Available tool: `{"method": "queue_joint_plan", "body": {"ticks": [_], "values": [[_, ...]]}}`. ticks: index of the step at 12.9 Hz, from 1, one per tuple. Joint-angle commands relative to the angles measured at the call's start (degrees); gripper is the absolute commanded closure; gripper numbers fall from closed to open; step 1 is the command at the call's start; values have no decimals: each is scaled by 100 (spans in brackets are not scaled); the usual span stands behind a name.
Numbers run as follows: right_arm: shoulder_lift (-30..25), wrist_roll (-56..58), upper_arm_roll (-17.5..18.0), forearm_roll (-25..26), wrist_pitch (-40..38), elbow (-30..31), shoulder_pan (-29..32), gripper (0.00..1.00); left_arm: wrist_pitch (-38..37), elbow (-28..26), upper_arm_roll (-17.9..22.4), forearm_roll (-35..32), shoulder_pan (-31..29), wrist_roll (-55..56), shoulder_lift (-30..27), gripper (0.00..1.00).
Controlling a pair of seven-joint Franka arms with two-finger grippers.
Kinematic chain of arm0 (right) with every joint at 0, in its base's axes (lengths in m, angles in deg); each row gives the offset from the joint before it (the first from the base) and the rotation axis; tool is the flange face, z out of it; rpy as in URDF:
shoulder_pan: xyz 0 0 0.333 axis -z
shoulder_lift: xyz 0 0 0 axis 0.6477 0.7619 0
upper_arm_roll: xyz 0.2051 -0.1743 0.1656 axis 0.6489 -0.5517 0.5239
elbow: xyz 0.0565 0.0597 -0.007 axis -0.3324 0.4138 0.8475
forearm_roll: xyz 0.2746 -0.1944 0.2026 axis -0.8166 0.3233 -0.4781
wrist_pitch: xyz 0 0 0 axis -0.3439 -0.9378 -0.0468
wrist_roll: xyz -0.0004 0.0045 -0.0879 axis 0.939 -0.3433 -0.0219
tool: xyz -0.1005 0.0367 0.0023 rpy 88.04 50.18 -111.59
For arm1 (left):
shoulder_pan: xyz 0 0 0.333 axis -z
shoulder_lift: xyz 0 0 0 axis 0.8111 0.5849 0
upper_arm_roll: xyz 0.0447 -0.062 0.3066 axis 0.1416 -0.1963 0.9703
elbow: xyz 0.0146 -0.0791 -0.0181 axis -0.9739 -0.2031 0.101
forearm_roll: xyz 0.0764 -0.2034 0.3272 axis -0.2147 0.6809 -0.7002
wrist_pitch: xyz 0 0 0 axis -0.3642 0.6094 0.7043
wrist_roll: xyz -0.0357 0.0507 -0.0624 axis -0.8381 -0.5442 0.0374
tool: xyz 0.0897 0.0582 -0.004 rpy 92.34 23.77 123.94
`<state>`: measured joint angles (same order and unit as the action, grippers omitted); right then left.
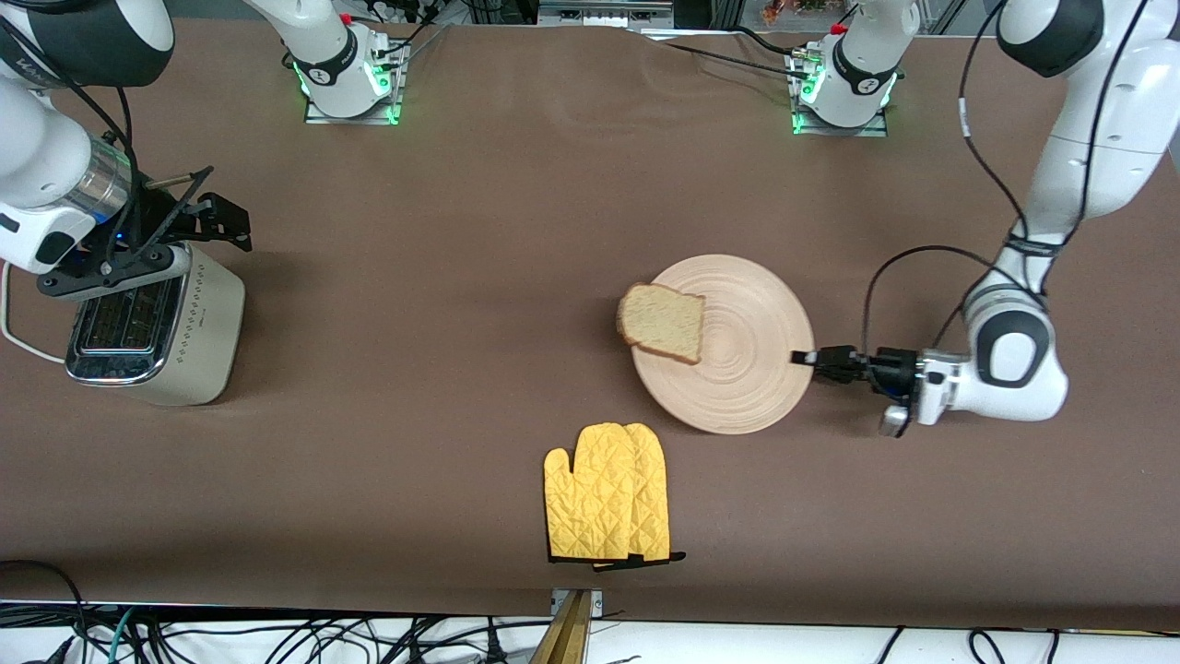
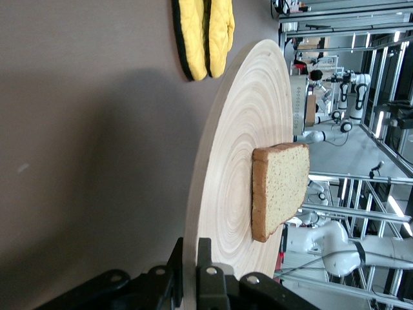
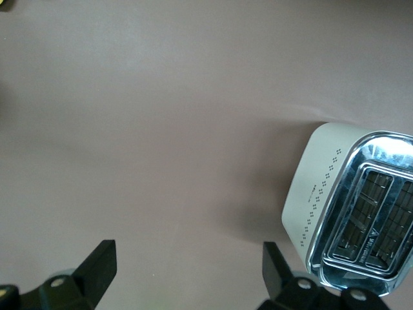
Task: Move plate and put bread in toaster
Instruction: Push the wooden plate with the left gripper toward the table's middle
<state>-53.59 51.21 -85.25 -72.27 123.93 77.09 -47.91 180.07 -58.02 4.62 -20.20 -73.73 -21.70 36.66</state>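
The left gripper (image 1: pixel 804 358) is pinching the stiff plate (image 1: pixel 737 369) at its rim, mid-table, with the light, crumbly bread (image 1: pixel 662 322) overhanging the edge toward the toaster (image 1: pixel 152 332) and likely to slide, while the right gripper (image 1: pixel 221 217) is hovering wide open, empty, beside the toaster.

We see even, bright overhead light on the brown table (image 1: pixel 479 231) in the front view. The toaster (image 1: pixel 152 323) casts a soft shadow at the left of the frame, and the oven mitt (image 1: pixel 608 505) a thin one along its lower edge. Green lamps glow at both arm bases along the top. In the left wrist view, the plate (image 2: pixel 239 148) throws a broad dark shadow at centre left. In the right wrist view, the toaster's chrome top (image 3: pixel 371 213) shows glare at the right.
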Motion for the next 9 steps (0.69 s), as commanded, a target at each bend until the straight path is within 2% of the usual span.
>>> {"method": "queue_joint_plan", "body": {"ticks": [1,3,5,7,9], "values": [[-69,-72,3,133,23,-42,25,0,575,-396,-17,403,316,-15,-109,100],[-51,-81,11,265,6,-147,16,0,971,-756,-157,587,397,-15,-162,100],[-25,-63,11,274,-11,-121,42,0,1672,-1028,-569,736,397,-15,-171,100],[37,-36,20,274,-38,-139,7,0,2227,-1161,-816,876,449,-15,-153,100],[37,-81,20,230,-38,-174,-10,0,2449,-1214,-861,1061,581,-15,-153,100]]}}
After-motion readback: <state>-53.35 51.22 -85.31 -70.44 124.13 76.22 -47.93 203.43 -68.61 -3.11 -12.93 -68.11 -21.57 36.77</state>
